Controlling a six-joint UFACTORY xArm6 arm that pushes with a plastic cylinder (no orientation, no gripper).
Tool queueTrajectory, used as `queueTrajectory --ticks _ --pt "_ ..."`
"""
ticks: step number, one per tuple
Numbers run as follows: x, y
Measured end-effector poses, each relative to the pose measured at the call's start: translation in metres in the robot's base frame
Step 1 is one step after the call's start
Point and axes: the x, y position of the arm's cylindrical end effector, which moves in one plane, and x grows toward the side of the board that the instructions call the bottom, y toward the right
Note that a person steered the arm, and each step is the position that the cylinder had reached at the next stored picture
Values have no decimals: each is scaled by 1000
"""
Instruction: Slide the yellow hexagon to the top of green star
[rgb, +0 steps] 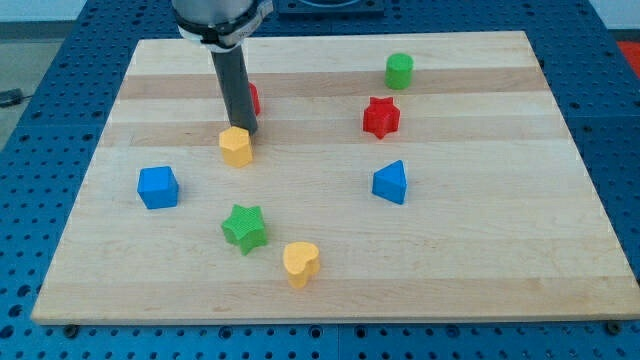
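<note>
**Rod tip sitting at the yellow hexagon's upper edge, green star lying below**

My tip (244, 131) is resting at the top edge of the yellow hexagon (236, 146), touching it or very nearly so; the rod is rising straight up from there toward the view's top, where the arm's dark mount is cutting out of frame. The arm is carrying no fingers at all, only this rod, so nothing is being gripped.

The yellow hexagon is lying left of the board's centre, in the upper half. The green star (245, 227) is lying well below it, almost straight down the view, with bare wood between them.

A red block (254, 98) is showing only partly behind the rod, its shape hidden. The blue cube (158, 187) is sitting toward the view's left, the yellow heart (300, 263) just below and right of the green star. On the right half, the green cylinder (399, 70) is standing near the top, the red star (381, 117) below it, and the blue triangular block (391, 182) lower still.

The wooden board (480, 250) is pale, made of glued strips in lighter and darker bands, and is lying on a blue perforated table (30, 200).
</note>
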Motion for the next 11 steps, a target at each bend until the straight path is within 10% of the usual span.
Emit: queueTrajectory --ticks 5,11 --pt "44 -72" --pt "77 9"
